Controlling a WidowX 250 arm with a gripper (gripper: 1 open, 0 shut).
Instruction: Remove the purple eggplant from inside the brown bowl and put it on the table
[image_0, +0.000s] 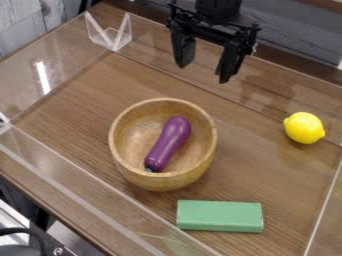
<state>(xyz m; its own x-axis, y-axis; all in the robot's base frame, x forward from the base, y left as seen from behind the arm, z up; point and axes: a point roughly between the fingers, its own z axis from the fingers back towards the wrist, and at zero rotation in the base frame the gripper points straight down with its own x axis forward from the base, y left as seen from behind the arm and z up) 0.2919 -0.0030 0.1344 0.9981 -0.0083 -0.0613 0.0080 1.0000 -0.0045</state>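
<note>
The purple eggplant lies inside the brown bowl, slanted with its upper end toward the far rim. The bowl rests near the middle of the wood-grain table. My black gripper hangs above and behind the bowl, pointing down. Its fingers stand wide apart with nothing between them. It touches neither the bowl nor the eggplant.
A yellow lemon sits at the right side of the table. A green rectangular block lies in front of the bowl near the front wall. Low clear acrylic walls ring the tabletop.
</note>
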